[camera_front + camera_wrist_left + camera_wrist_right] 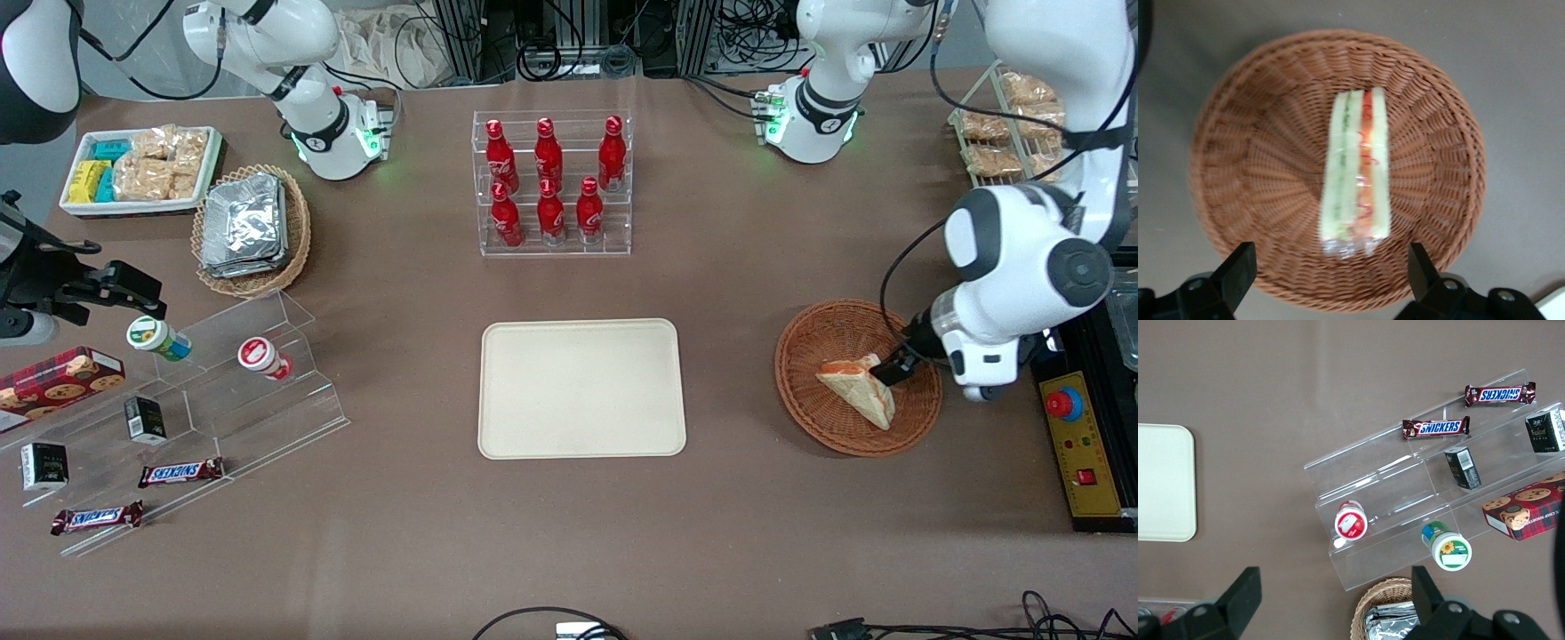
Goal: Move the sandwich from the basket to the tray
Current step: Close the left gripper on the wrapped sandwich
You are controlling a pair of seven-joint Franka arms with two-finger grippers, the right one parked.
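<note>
Hovering over the basket [1238, 167], the gripper [1328, 270] has its fingers spread wide and holds nothing; no grasp is made yet; just below it, between the lines of the two fingertips [1238, 267], lies the sandwich [1357, 173], resting on the basket's woven floor with its green and orange-red filling edge facing up; well apart from the gripper, toward the parked arm's end of the surface [729, 498], sits the tray [582, 388], bare; by my judgement the closing, lifting, carrying and setting down all remain.
</note>
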